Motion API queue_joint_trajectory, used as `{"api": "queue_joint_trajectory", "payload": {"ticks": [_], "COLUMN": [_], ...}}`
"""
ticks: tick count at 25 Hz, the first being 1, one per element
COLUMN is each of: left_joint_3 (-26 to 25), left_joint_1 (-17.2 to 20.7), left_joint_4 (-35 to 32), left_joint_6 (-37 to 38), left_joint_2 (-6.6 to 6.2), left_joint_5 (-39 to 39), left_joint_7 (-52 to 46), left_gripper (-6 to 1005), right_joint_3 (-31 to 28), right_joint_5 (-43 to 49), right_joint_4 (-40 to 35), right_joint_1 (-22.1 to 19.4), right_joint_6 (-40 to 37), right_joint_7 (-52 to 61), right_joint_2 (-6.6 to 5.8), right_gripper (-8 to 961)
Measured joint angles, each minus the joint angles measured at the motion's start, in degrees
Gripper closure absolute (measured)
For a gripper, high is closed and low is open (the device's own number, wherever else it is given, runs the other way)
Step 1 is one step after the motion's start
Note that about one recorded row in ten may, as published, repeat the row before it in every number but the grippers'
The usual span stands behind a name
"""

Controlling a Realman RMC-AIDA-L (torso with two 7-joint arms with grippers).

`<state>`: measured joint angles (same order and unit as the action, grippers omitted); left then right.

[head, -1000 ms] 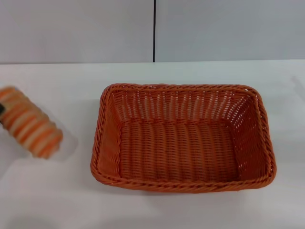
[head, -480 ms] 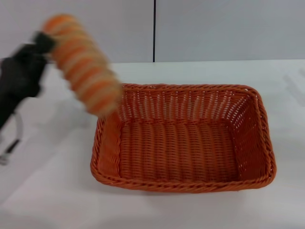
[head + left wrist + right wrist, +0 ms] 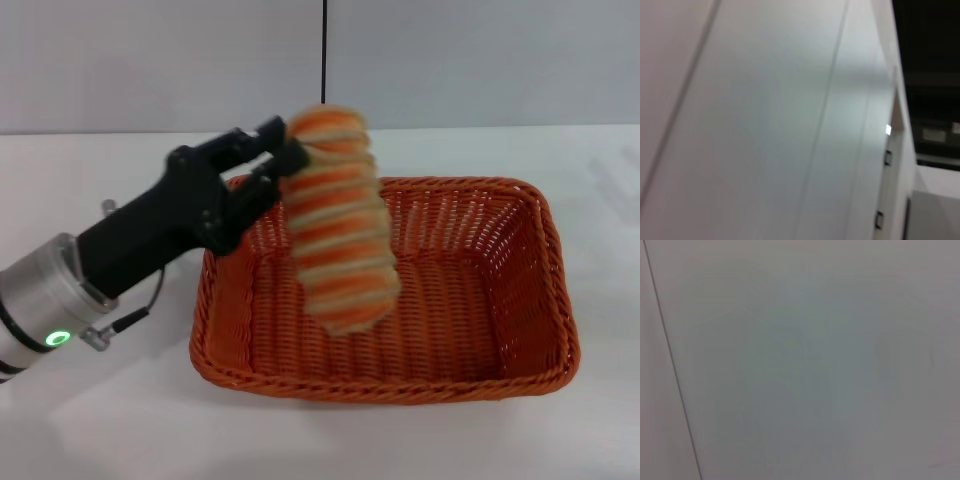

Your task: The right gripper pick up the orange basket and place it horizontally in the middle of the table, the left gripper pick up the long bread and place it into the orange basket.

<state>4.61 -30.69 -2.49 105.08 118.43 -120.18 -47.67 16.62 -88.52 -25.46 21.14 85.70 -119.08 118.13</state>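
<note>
The orange basket (image 3: pixel 520 300) lies lengthwise across the middle of the white table (image 3: pixel 90 420), open side up. My left gripper (image 3: pixel 283 160) reaches in from the left and is shut on the upper end of the long bread (image 3: pixel 335 225). The striped cream and orange loaf hangs nearly upright, tilted a little, above the left half of the basket's inside, with its lower end clear of the woven floor. The right gripper is out of view. Both wrist views show mostly pale wall panels.
A grey wall with a dark vertical seam (image 3: pixel 324 50) rises behind the table's far edge. My left arm's silver wrist section with a green light (image 3: pixel 55 338) crosses the table's left side, with a thin cable hanging under it.
My left gripper has carried the long bread up from the table's left side and rightward. It now hangs over the basket's inside, turned nearly upright. The basket has not moved.
</note>
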Motion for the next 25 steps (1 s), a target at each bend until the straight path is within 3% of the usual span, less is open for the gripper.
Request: {"api": "queue_joint_trajectory", "payload": {"ticks": [2, 6, 15, 25], "left_joint_3": [-1.74, -5.72, -10.84, -26.36], "left_joint_1": [1.14, 3.43, 6.0, 14.15], "left_joint_4": [0.06, 0.05, -0.03, 3.45], "left_joint_6": [0.45, 0.91, 2.23, 4.88], "left_joint_2": [-0.08, -0.13, -0.31, -0.07], "left_joint_5": [0.17, 0.21, 0.22, 0.25], "left_joint_7": [0.03, 0.08, 0.97, 17.81], "left_gripper": [839, 561, 391, 161], "right_joint_3": [0.0, -0.01, -0.01, -0.97], "right_joint_5": [0.03, 0.1, 0.09, -6.57], "right_joint_4": [0.05, 0.15, 0.18, 2.04], "right_joint_1": [0.02, 0.33, 0.71, -0.99], "right_joint_6": [0.0, 0.0, 0.27, -0.1], "right_joint_7": [0.0, -0.01, -0.01, -0.94], "right_joint_2": [0.0, 0.0, 0.0, 0.58], "right_gripper": [379, 379, 379, 379]}}
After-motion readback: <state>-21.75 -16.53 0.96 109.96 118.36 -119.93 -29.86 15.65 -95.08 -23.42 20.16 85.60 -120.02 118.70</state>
